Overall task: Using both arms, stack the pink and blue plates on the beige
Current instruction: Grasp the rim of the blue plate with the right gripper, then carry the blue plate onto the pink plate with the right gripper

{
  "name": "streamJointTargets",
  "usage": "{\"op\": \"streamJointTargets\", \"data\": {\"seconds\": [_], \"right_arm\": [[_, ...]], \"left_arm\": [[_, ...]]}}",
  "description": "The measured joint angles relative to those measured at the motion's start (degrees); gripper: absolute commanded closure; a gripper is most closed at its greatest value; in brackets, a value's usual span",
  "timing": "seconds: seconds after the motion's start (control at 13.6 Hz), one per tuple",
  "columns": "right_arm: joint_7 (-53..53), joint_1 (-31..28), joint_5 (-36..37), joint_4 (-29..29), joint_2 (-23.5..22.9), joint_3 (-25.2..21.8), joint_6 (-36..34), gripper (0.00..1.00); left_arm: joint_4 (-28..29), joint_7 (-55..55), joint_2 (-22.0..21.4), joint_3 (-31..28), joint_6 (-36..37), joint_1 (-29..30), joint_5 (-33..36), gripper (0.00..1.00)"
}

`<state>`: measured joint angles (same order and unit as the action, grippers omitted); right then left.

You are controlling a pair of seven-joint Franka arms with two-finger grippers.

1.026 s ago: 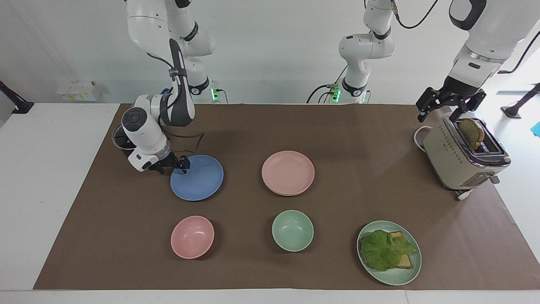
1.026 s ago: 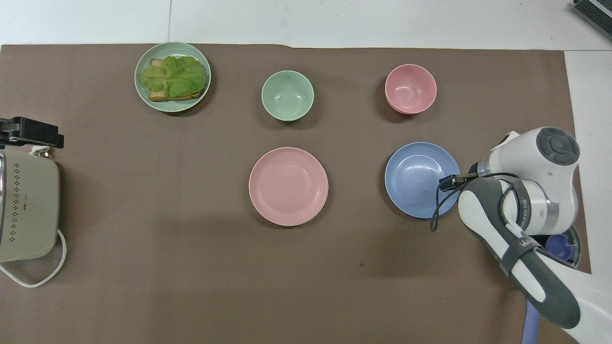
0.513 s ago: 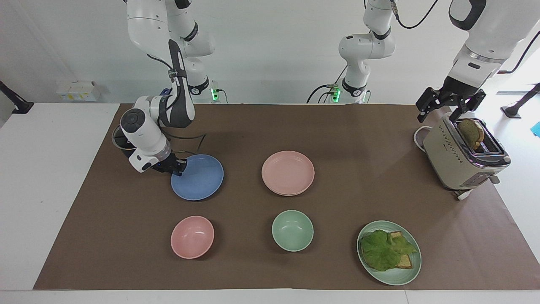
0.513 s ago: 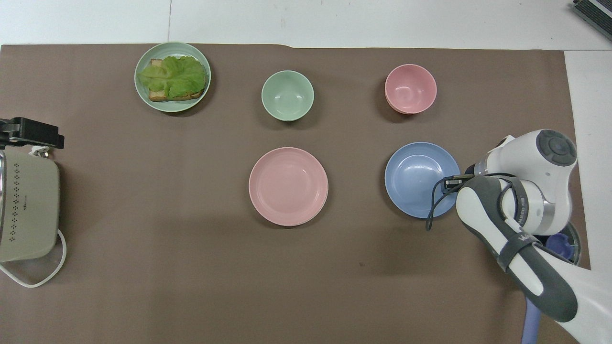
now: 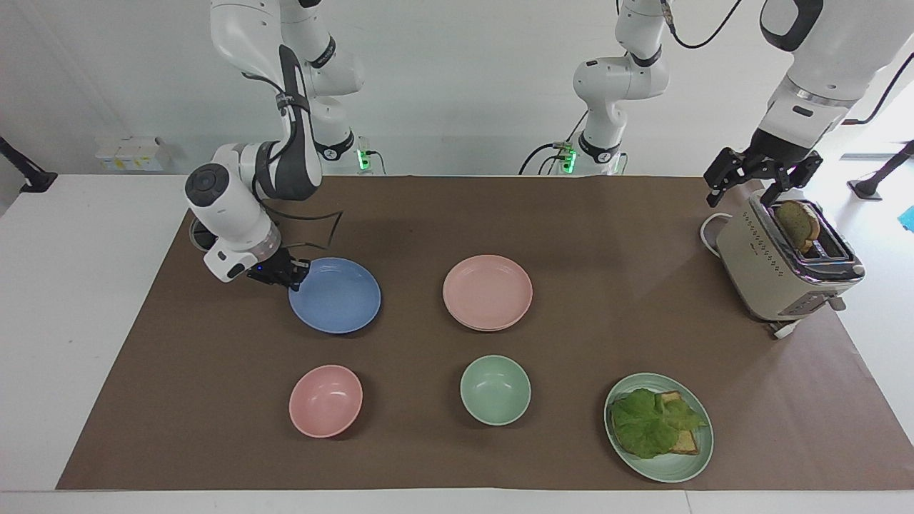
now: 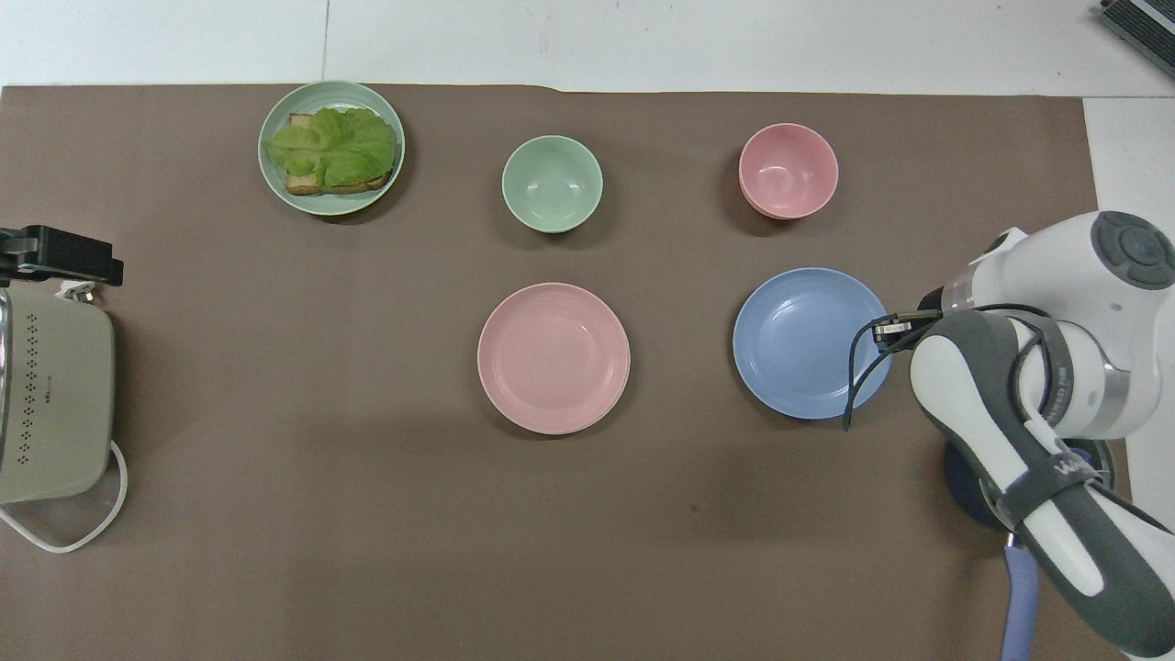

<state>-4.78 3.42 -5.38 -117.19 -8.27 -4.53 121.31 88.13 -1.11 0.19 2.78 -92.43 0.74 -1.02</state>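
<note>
The blue plate (image 5: 335, 296) (image 6: 803, 344) lies on the brown mat toward the right arm's end. My right gripper (image 5: 291, 275) (image 6: 886, 329) is shut on its rim, on the side toward that end. That edge looks raised a little off the mat. The pink plate (image 5: 488, 291) (image 6: 553, 356) sits mid-table. A thin second rim peeks out under it, and its colour cannot be told. The beige plate is otherwise hidden. My left gripper (image 5: 746, 194) (image 6: 57, 257) hangs open over the toaster (image 5: 778, 271) (image 6: 55, 413), holding nothing.
Farther from the robots stand a pink bowl (image 5: 325, 400) (image 6: 788, 171), a green bowl (image 5: 495, 390) (image 6: 552, 183) and a green plate (image 5: 671, 467) (image 6: 321, 204) with lettuce and toast. A slice of bread sticks up from the toaster. A dark round container (image 5: 200, 235) sits beside the right arm.
The right gripper closed on the blue plate's rim and drew up and back toward its own end. The plate shifted slightly and its gripped edge lifted. The left arm stayed still.
</note>
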Motion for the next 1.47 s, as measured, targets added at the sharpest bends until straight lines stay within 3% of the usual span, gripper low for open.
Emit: {"op": "streamJointTargets", "data": {"seconds": [0.37,0.73,1.1,1.47], "right_arm": [[-0.1,0.5,0.0,1.5,6.3,0.3,-7.9,1.00],[4.5,5.2,-1.6,6.1,7.8,0.5,-12.5,1.00],[19.2,15.3,-4.2,6.3,7.0,1.1,-7.9,1.00],[28.5,23.4,-12.1,6.2,2.3,1.1,1.6,1.00]], "left_arm": [[0.0,0.0,0.0,0.0,0.0,0.0,0.0,0.00],[0.0,0.0,0.0,0.0,0.0,0.0,0.0,0.00],[0.0,0.0,0.0,0.0,0.0,0.0,0.0,0.00],[0.0,0.0,0.0,0.0,0.0,0.0,0.0,0.00]]}}
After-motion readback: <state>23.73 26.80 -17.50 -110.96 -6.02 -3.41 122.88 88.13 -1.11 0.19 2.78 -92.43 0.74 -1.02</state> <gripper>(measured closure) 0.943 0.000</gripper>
